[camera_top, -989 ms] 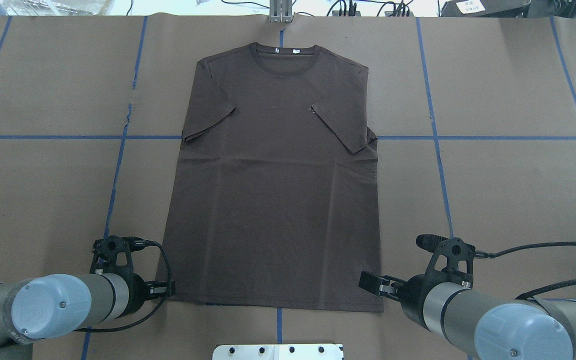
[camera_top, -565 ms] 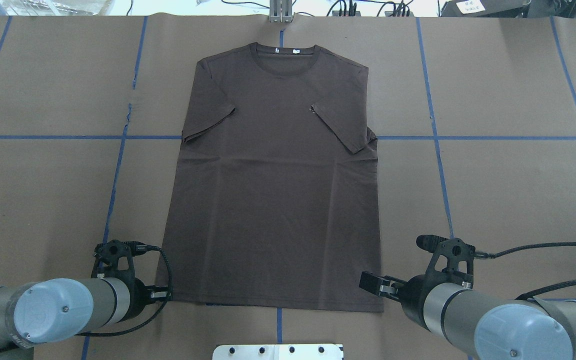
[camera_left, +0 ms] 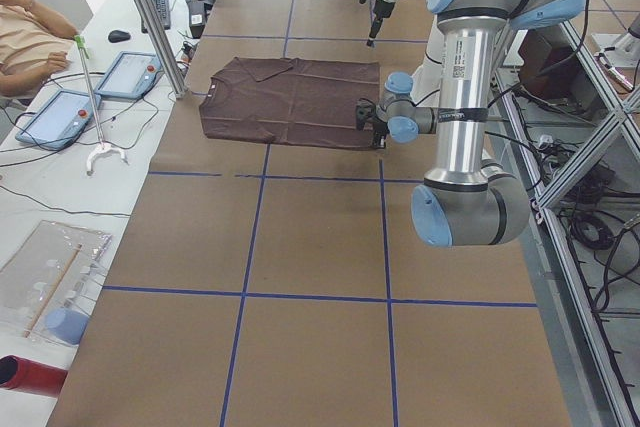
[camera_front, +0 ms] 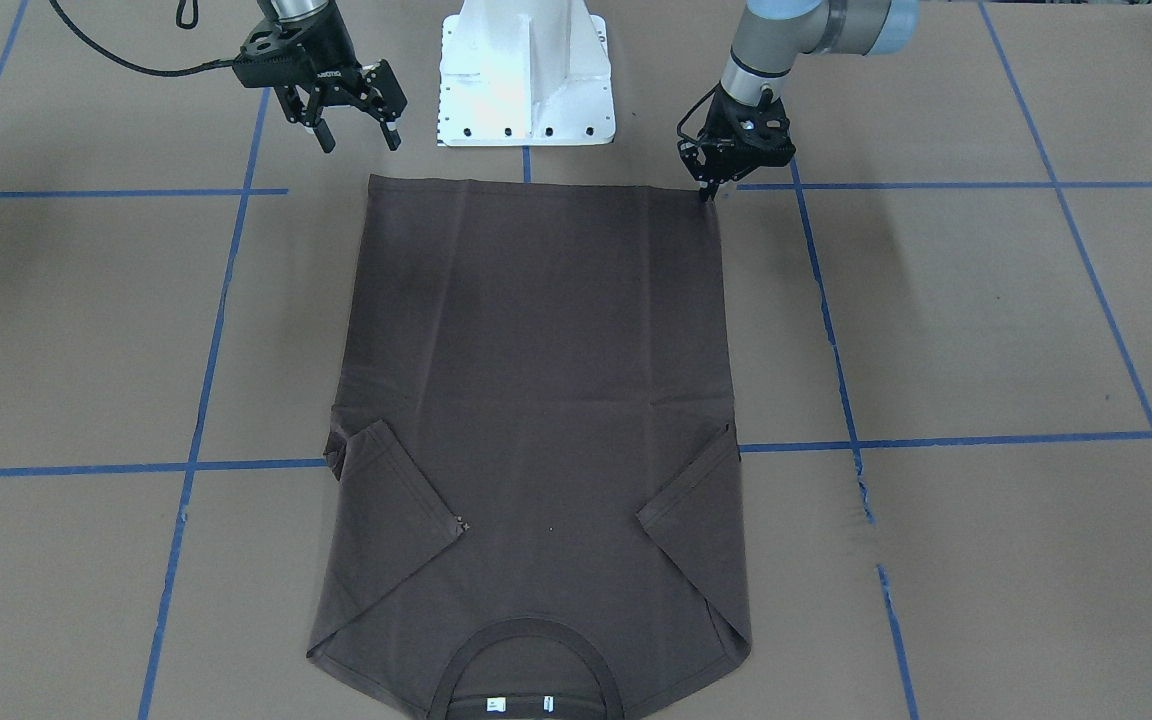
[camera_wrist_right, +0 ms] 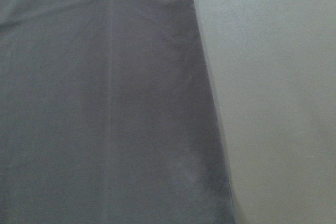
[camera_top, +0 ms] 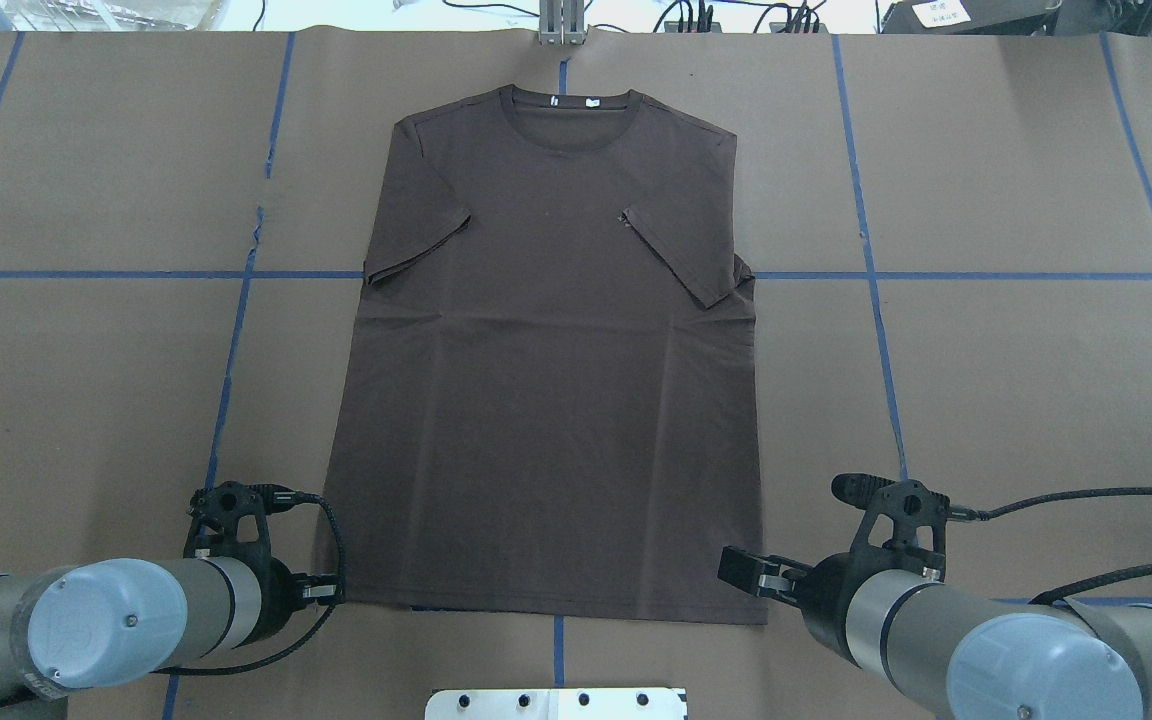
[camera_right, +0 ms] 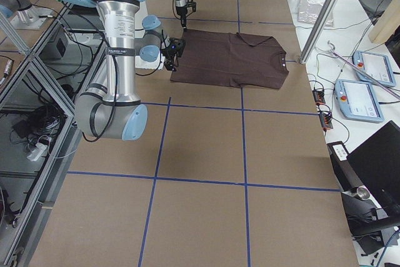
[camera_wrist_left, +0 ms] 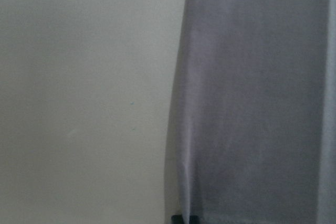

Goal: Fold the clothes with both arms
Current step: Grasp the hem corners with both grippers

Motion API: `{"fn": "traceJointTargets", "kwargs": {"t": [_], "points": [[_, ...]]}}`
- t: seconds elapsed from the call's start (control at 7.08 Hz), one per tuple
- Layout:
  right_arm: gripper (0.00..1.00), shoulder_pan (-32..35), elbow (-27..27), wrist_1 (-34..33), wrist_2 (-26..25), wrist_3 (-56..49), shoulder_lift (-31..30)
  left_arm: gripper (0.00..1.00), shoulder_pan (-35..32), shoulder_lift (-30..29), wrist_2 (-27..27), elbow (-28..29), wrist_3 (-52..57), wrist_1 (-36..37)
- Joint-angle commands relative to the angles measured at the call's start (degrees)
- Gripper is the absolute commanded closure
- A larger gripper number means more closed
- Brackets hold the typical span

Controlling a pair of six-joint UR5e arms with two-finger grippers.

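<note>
The white pedestal base (camera_front: 526, 75) stands at the near edge of the tabletop (camera_top: 986, 380), between the two arms. The left gripper (camera_front: 708, 190) points down at the hem corner of the T-shirt (camera_top: 546, 400) on the robot's left. Its fingers are clenched together on the cloth at that corner. The right gripper (camera_front: 359, 146) hangs above the tabletop near the opposite hem corner, released, with fingers spread and clear of the cloth.

The T-shirt lies flat along the tabletop's centre line, hem toward the near edge and collar (camera_top: 576, 150) toward the far edge. Both sleeves (camera_top: 684, 255) are folded inward onto the chest. Two white neck tags (camera_top: 591, 101) show inside the collar. Blue tape lines (camera_top: 986, 275) divide the tabletop into rectangles.
</note>
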Motion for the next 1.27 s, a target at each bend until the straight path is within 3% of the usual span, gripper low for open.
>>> {"fn": "traceJointTargets", "kwargs": {"t": [0.0, 0.14, 0.42, 0.71, 1.13], "points": [[0.0, -4.82, -0.83, -5.81, -6.3, 0.1, 0.75, 1.0, -0.07, -0.34, -0.09, -0.64, -0.07, 0.01], [0.03, -6.06, -1.79, -6.65, -8.69, 1.05, 0.76, 1.0, -0.07, -0.51, -0.26, -1.25, 0.02, -0.08], [0.24, -6.86, -5.3, -6.57, -9.15, 3.59, 1.46, 1.0, -0.07, -0.43, -0.35, -2.31, -0.07, -0.08], [0.28, -7.22, -9.51, -6.65, -9.24, 3.87, 5.14, 1.0, -0.07, -0.43, -0.44, -2.57, -0.07, -0.08], [0.37, -7.39, -10.15, -6.65, -9.15, 3.87, 5.16, 1.0, -0.07, -0.43, -0.44, -2.75, -0.07, -0.08]]}}
